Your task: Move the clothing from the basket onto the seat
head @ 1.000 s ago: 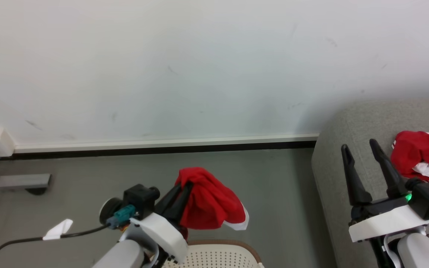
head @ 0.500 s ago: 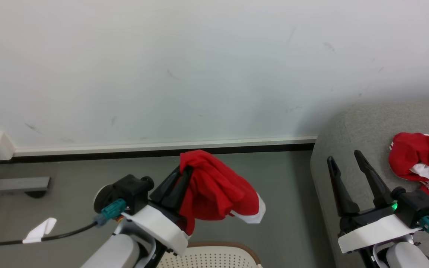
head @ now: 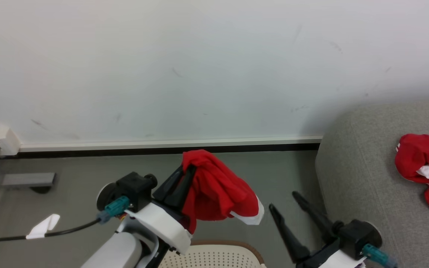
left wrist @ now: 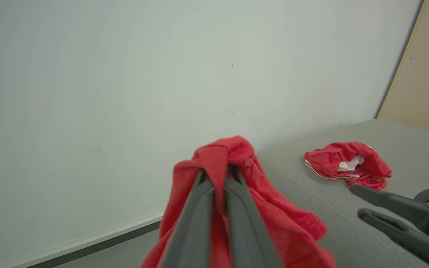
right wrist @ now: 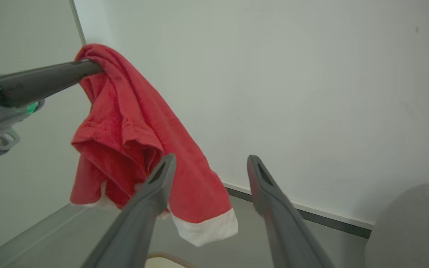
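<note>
Our right pincer (head: 283, 200) has swung off the sofa seat (head: 363, 167), wide and empty; our left pincer (head: 187, 172) clamps a red garment (head: 218, 193) above the basket (head: 220, 244). We should carry it high onto that seat.

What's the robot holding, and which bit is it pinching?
The jaws of the left gripper pinch a red garment by a fold at its top. The right gripper is open, holding nothing.

Grey floor (head: 274, 175), cream basket (head: 214, 258) at its near edge, grey seat (head: 363, 156) alongside, 1 crumpled red clothing item (head: 417, 156) on the seat
</note>
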Robot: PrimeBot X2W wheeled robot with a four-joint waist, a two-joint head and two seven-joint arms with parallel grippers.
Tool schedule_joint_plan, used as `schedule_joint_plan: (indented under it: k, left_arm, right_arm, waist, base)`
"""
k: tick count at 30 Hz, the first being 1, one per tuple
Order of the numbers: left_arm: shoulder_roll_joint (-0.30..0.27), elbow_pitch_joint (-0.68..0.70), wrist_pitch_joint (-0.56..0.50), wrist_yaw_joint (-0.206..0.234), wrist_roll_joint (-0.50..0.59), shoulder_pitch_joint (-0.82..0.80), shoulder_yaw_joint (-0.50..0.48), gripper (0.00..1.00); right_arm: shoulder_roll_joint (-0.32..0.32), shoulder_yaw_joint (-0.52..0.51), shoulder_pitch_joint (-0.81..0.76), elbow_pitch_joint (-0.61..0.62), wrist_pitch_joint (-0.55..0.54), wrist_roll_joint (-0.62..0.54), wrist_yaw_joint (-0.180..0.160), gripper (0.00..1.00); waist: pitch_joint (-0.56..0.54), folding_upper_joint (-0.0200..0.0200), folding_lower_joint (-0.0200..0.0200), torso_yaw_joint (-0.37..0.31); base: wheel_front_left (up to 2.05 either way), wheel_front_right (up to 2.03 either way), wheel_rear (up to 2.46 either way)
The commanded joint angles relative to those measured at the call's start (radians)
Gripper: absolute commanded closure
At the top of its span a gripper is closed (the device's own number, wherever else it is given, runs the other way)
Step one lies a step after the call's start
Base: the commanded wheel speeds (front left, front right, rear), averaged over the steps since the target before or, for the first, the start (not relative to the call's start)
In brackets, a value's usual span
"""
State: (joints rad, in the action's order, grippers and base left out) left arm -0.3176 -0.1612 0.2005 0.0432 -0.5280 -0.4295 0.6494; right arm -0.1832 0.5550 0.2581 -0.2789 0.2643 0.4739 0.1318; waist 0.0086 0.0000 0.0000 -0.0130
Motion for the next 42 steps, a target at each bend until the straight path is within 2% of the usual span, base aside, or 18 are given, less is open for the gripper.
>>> schedule_joint_plan:
  k: [1,8,21,34,35,36,37,42]
  left_arm:
    - [0.004,-0.002,-0.003,-0.003,-0.011,-0.014,0.001,1.00]
    - [0.020,-0.008,-0.008,-0.015,-0.010,-0.037,0.020,1.00]
    - [0.067,-0.016,-0.015,-0.047,-0.007,-0.039,0.087,1.00]
    - [0.116,-0.045,-0.019,-0.071,-0.009,-0.037,0.150,1.00]
    - [0.115,-0.048,-0.017,-0.070,-0.011,-0.037,0.150,1.00]
    - [0.114,-0.049,-0.015,-0.070,-0.013,-0.036,0.149,1.00]
    - [0.112,-0.051,-0.014,-0.069,-0.014,-0.036,0.148,1.00]
    - [0.104,-0.063,-0.010,-0.066,-0.025,-0.034,0.140,1.00]
  right_arm:
    - [-0.001,0.037,-0.004,-0.012,0.000,0.010,-0.002,0.00]
    - [0.015,0.157,0.044,-0.065,0.000,0.016,-0.002,0.00]
    - [0.073,0.127,0.135,-0.212,0.000,-0.007,-0.002,0.00]
    - [0.091,0.184,0.220,-0.306,0.000,0.022,-0.002,0.00]
    - [0.089,0.185,0.221,-0.307,0.000,0.025,-0.002,0.17]
    - [0.089,0.186,0.221,-0.308,0.000,0.029,-0.002,0.62]
    - [0.088,0.187,0.221,-0.308,0.000,0.033,-0.002,1.00]
    - [0.078,0.181,0.211,-0.301,0.000,0.050,-0.002,1.00]
  waist:
    - [0.001,0.0000,0.0000,0.005]
    - [0.006,0.0000,0.0000,0.034]
    - [0.006,0.0000,0.0000,0.102]
    - [-0.007,0.0000,0.0000,0.164]
    - [-0.007,0.0000,0.0000,0.166]
    - [-0.008,0.0000,0.0000,0.168]
    - [-0.008,0.0000,0.0000,0.169]
    - [-0.008,0.0000,0.0000,0.165]
  base:
    - [0.00,0.00,0.00]
    - [0.00,0.00,0.00]
    - [0.00,0.00,0.00]
    - [0.00,0.00,0.00]
    - [0.00,0.00,0.00]
    - [0.00,0.00,0.00]
    - [0.00,0.00,0.00]
    - [0.00,0.00,0.00]
